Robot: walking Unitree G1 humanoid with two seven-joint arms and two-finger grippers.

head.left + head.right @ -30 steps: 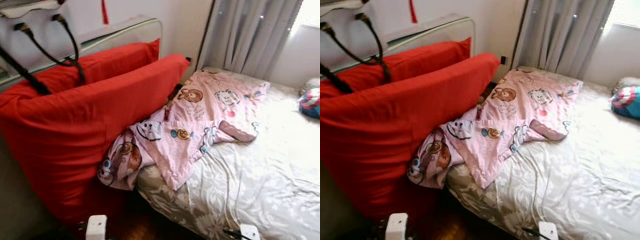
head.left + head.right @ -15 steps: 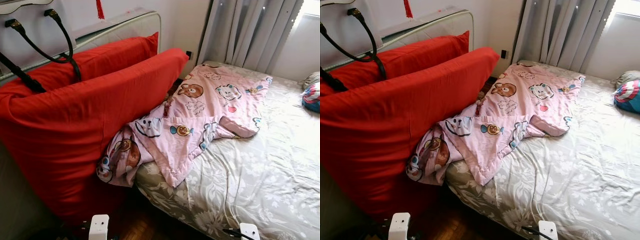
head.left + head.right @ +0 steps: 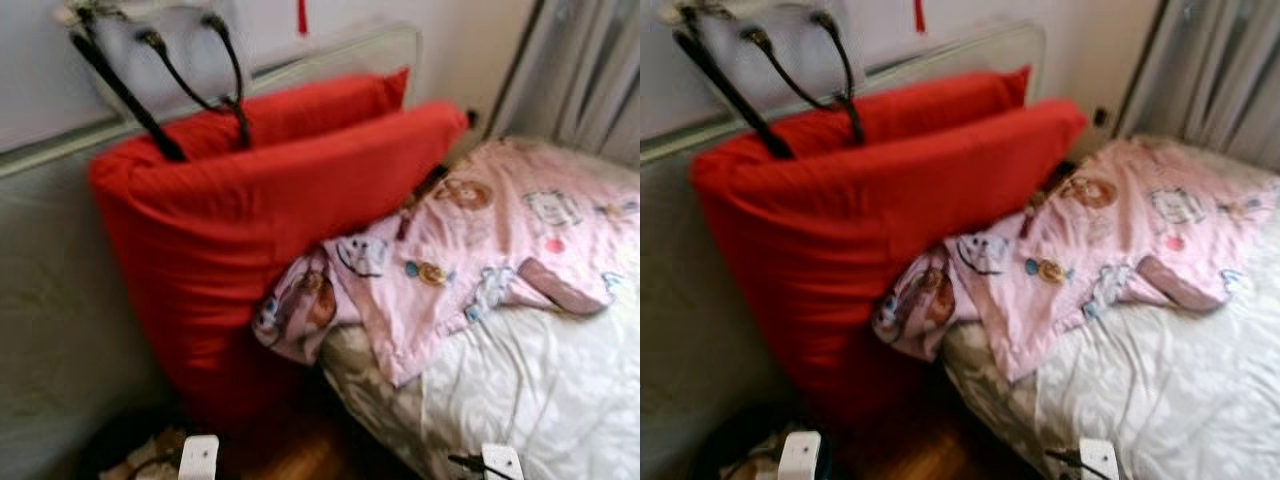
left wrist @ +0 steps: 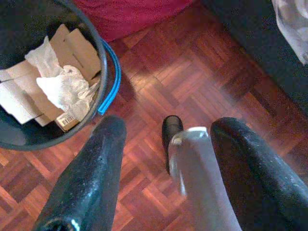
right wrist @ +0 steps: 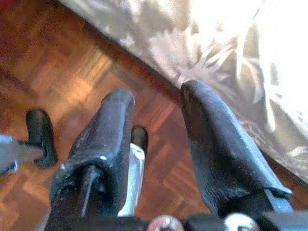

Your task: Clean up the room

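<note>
Here: crumpled pink cartoon blanket [image 3: 470, 250] against red cushion [image 3: 250, 230]; both grippers' fingers apart, empty.

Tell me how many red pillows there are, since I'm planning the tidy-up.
1. The pillow stands on edge between the bed and the headboard, folded in half. Others may be hidden.

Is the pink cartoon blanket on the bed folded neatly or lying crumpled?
Crumpled. The pink cartoon blanket lies bunched and uneven on the bed, one end hanging off the edge against the red cushion.
</note>
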